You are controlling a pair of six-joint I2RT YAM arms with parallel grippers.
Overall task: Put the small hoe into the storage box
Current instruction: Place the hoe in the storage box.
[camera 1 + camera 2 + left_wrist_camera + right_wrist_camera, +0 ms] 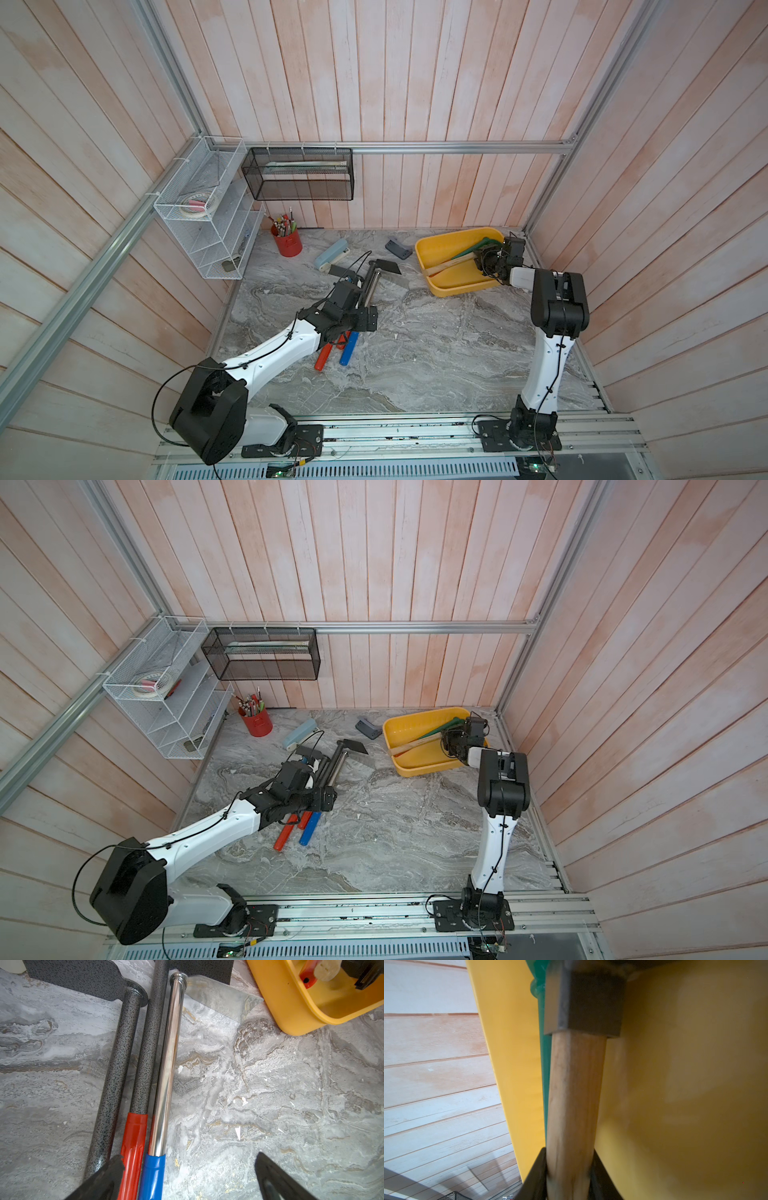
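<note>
Marble tabletop (pixel 436 353) spreads open between arms. At the storage box (pixel 461 289) rim, the right gripper (pixel 487 262) clamps the small hoe (pixel 451 262); the left gripper (pixel 189 1176) gapes.

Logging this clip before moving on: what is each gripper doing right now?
Left gripper: open, holding nothing.
Right gripper: closed on the wooden hoe handle, inside the yellow tray.

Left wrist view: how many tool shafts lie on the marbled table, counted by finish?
Speckled dark shafts: 2
Chrome shaft: 1
Total: 3
</note>
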